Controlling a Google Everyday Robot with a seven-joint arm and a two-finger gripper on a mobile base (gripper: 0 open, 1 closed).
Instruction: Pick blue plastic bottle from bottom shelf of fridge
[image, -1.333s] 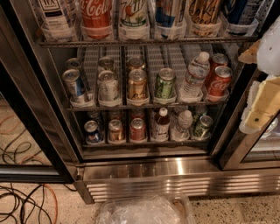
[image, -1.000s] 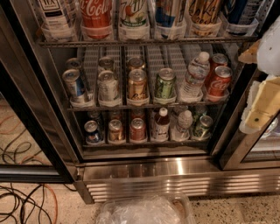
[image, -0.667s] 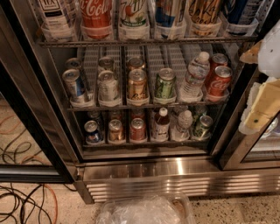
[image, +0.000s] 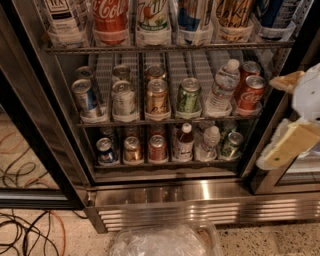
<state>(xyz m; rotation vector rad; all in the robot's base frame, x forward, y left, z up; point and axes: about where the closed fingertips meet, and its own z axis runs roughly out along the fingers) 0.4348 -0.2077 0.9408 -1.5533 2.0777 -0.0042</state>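
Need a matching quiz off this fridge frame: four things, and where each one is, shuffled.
Things:
1. blue plastic bottle
2. larger clear water bottle
3. cables
4. end effector

Places:
A. right edge of the view, outside the fridge, fingers apart
B. middle shelf, left of the Coca-Cola cans
C. on the floor, lower left
D. bottom shelf, right of a red can

Pairs: 1-D; 2-B; 3-C; 4-A
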